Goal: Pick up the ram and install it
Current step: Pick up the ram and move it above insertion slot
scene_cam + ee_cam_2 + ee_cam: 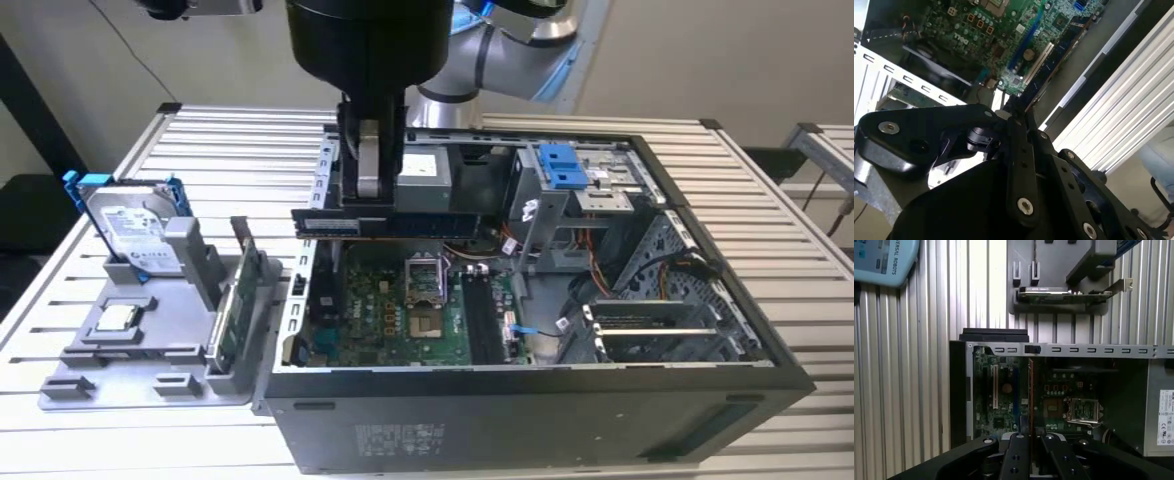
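One open case (534, 410) is sitting on one slatted table (200, 150). One grey rack (134, 350) beside it is holding one hard drive (134, 225) and one green card (236, 300). The gripper (371, 205) is clamping the one ram (420, 224), hanging level over the motherboard (387, 320).
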### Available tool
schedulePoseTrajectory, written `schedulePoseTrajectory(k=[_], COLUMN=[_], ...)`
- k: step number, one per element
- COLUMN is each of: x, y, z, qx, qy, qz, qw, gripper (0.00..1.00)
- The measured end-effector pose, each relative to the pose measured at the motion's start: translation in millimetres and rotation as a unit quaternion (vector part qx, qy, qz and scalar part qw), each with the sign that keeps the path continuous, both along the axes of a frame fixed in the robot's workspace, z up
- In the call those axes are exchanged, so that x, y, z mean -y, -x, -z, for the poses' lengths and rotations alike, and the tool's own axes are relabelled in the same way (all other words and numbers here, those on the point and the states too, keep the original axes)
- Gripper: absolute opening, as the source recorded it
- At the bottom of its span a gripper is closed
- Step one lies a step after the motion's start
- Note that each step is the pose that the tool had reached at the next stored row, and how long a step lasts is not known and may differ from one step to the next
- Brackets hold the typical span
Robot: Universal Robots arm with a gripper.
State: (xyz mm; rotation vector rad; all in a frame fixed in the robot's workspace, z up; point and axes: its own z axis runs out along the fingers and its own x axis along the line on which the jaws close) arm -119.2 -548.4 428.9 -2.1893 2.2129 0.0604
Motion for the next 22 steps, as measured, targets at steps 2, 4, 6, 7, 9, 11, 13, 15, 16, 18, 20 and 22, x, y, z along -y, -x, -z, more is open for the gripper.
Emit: schedulePoseTrajectory(k=[2, 4, 6, 7, 9, 11, 13, 15, 16, 18, 20, 22], x=[0.0, 0.0, 0.0, 0.0, 0.0, 0.0, 0.0, 0.0, 0.0, 0.0, 0.0, 0.0], y=[-6.3, -12.3, -18.3, -21.3, -27.6, -33.4, -39.5, -45.8, -48.8, -54.5, -60.4, -66.1], z=[0.0, 0.1, 0.0, 0.0, 0.0, 0.0, 0.0, 0.0, 0.1, 0.0, 0.0, 0.1], qx=[-0.0001, -0.0002, -0.0003, -0.0004, -0.0005, -0.0005, -0.0007, -0.0007, -0.0008, -0.0009, -0.001, -0.001], qy=[0.0, -0.0001, 0.0, 0.0, 0.0, 0.0, 0.0, 0.0, -0.0001, 0.0, 0.0, -0.0001], qz=[0.0, 0.0, 0.0, 0.0, 0.0, 0.0, 0.0, 0.0, 0.0, 0.0, 0.0, 0.0], qw=[1.0, 1.0, 1.0, 1.0, 1.0, 1.0, 1.0, 1.0, 1.0, 1.0, 1.0, 1.0], gripper=[0.14, 0.14, 0.14, 0.14, 0.14, 0.14, 0.14, 0.14, 0.14, 0.14, 0.14, 0.14])
